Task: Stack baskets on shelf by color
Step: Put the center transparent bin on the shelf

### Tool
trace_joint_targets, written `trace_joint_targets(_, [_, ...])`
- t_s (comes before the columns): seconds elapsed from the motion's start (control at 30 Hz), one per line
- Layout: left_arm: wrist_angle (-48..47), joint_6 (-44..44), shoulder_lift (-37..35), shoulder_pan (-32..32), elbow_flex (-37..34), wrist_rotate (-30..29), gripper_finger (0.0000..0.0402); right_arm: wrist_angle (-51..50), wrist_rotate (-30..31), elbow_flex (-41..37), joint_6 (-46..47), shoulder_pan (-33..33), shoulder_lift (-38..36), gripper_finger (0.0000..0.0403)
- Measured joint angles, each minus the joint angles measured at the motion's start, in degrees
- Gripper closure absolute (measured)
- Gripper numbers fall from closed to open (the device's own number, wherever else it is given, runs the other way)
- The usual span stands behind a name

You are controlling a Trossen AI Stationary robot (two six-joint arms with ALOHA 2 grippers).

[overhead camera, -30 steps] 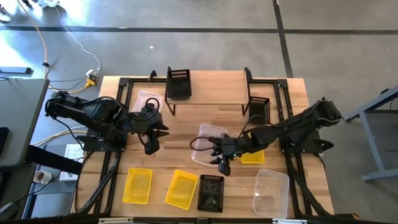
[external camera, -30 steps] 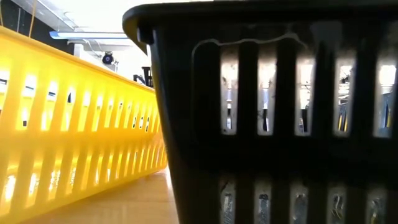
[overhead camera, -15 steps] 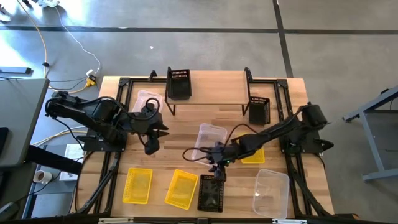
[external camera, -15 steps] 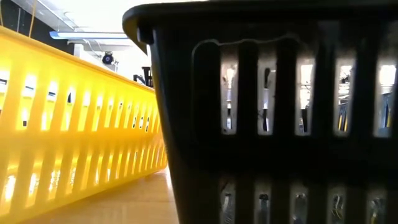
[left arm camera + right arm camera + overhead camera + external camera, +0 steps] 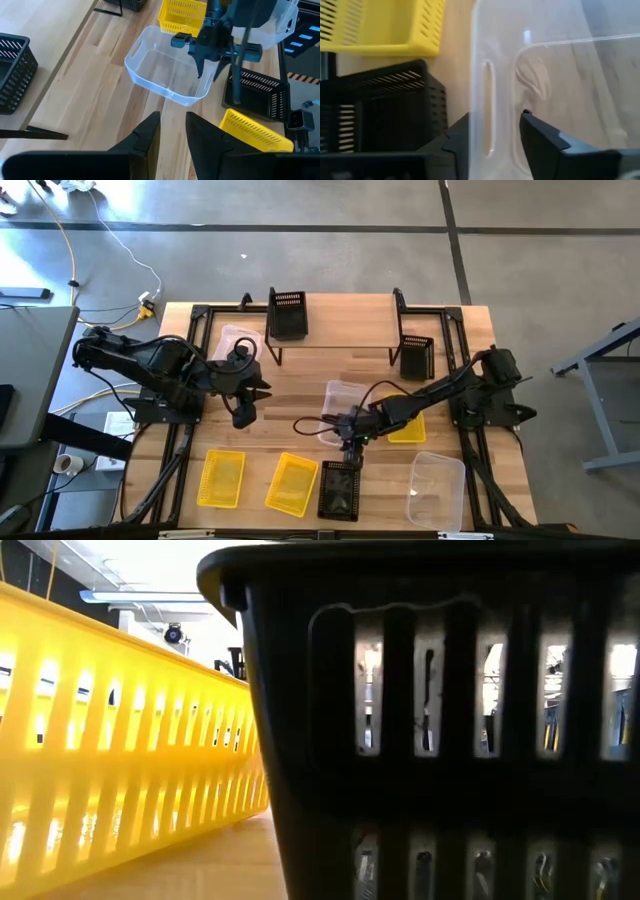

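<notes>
At mid-table, the right gripper straddles the near wall of a clear basket, fingers parted, not yet clamped. Closing off-centre could tip it onto the black basket just beyond.

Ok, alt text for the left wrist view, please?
The right gripper straddles the near wall of a clear basket on the wooden table. Yellow baskets and a black basket lie beyond; the left gripper hangs open, empty, in the foreground.
</notes>
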Motion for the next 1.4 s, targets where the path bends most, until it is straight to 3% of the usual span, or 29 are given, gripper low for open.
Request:
trace_joint_targets(0.37, [0.0,0.0,0.0,0.0,0.0,0.0,0.0316,-2.1,-3.5,0.0,0.3,-0.9,-0.1,0.0394])
trace_joint_targets(0.57, [0.0,0.0,0.0,0.0,0.0,0.0,0.0316,-2.5,-4.5,0.0,1.5,-0.9,-2.9,0.0400])
trace_joint_targets(1.4, [-0.1,0.0,0.0,0.0,0.0,2.0,0.0316,-2.6,-3.1,0.0,1.1,0.3,-27.0,0.0403])
